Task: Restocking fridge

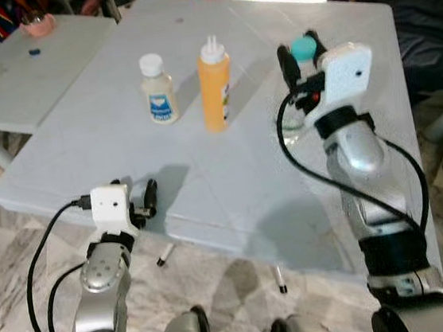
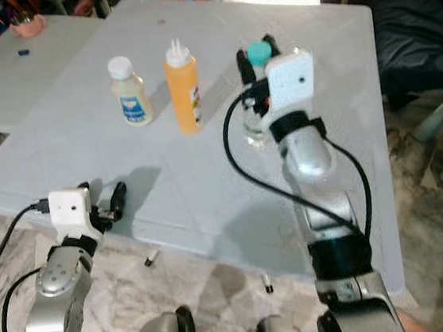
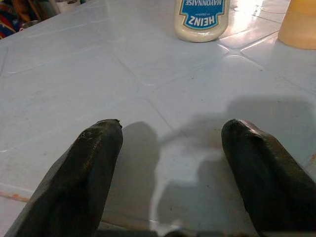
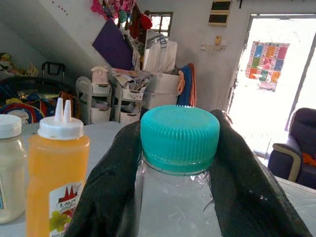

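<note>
Right gripper (image 2: 255, 56) clamped round the neck of a clear water bottle (image 4: 176, 207), fingers (image 4: 106, 187) touching both sides just under its ribbed teal cap (image 4: 179, 136). Bottle upright above the white table (image 1: 207, 183), right of the orange sauce bottle (image 1: 216, 86); mayonnaise jar (image 1: 157, 89) left of that. Left gripper (image 1: 139, 199) spread wide, holding nothing, over the table's near edge.

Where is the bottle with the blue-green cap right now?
The clear bottle with the teal cap is held above the grey table, between the right pincer's two black fingers, to the robot's right of the orange sauce bottle.
</note>
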Robot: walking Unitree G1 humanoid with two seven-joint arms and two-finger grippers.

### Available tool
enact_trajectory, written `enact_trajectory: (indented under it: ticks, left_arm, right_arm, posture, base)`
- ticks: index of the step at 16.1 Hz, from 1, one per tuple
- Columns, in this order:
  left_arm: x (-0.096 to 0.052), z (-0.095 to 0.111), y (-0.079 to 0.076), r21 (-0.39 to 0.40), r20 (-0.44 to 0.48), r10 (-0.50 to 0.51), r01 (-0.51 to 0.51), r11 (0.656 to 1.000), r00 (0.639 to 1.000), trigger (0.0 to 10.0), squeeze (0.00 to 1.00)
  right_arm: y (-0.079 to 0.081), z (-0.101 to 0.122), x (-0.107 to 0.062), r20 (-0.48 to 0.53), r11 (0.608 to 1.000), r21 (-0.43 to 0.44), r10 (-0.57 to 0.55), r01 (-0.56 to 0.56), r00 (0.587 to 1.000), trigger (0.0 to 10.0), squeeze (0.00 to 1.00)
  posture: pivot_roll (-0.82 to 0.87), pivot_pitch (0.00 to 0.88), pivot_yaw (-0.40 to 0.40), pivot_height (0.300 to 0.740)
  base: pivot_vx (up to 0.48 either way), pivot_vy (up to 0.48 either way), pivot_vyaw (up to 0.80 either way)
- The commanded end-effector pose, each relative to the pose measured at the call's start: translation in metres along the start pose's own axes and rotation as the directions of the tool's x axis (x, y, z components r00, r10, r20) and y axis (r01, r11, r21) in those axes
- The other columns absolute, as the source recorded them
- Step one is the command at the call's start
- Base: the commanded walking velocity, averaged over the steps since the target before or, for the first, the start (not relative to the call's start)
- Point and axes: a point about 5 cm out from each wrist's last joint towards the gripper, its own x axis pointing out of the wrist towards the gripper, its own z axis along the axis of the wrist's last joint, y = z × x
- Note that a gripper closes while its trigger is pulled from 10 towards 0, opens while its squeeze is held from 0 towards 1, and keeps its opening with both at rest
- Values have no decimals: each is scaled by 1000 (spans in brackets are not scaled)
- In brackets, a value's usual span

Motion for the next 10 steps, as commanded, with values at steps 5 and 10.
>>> enact_trajectory:
  ticks: [5, 10]
  left_arm:
    - [-1, -7, -2, -29, -43, 3, -4, 1000, 999, 10000, 0]
    - [3, -6, -4, -39, -36, -4, 3, 999, 999, 10000, 0]
  right_arm:
    - [10, -24, -17, -128, 999, 18, -24, 27, 991, 10000, 0]
    - [4, -22, -17, -132, 998, -18, -68, 66, 989, 10000, 0]
  posture:
    - [39, 114, 34, 740]
    - [30, 109, 27, 740]
  base:
    - [0, 472, 0]
    - [0, 469, 0]
